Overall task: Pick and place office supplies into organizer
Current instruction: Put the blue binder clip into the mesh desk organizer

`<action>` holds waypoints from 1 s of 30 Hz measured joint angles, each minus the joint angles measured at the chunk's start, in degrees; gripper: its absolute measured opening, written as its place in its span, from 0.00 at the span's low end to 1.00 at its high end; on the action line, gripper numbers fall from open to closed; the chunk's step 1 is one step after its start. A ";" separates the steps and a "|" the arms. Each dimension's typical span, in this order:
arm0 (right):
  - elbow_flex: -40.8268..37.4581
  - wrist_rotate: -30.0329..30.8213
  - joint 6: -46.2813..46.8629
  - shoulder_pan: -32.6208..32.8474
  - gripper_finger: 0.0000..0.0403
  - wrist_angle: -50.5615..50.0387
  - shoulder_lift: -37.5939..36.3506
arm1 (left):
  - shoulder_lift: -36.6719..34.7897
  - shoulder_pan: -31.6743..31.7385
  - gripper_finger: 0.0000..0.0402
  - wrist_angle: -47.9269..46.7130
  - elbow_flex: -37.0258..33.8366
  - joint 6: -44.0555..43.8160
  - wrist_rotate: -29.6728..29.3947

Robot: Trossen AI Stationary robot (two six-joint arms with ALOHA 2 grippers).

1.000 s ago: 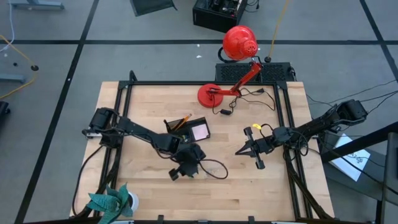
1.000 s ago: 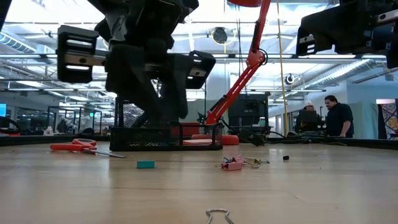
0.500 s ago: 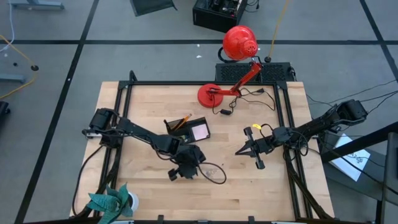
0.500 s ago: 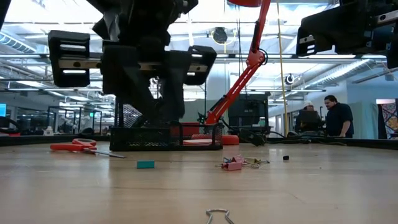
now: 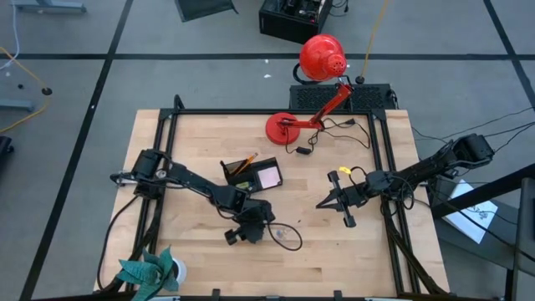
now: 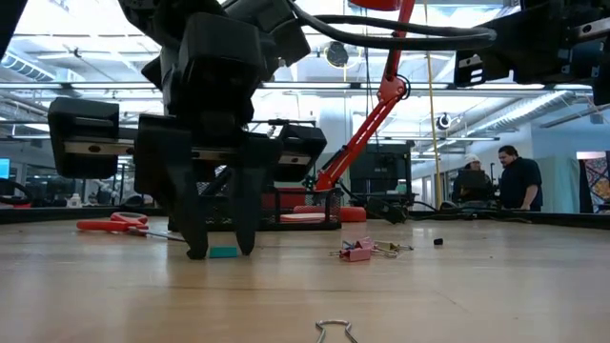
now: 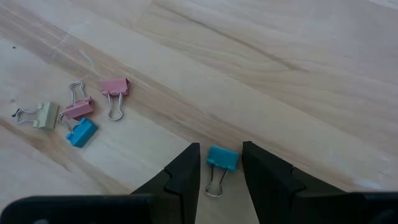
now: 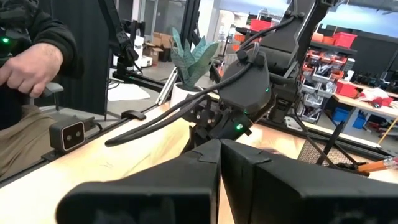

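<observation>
Left wrist view and low view show left pincer straddling blue clip.

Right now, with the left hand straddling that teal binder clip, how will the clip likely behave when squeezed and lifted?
The teal binder clip looks small, so probably light. Its wire loop lies flat on the wood and may swing once lifted. The left hand brackets its smooth body, which could slip or twist.

We have lowered our left gripper to the tabletop, its open fingers now straddling the teal binder clip.
</observation>
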 joint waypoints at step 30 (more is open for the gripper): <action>0.00 0.00 0.02 0.00 0.01 -0.31 0.00 | 0.19 -2.03 0.11 2.70 -0.20 -5.75 0.86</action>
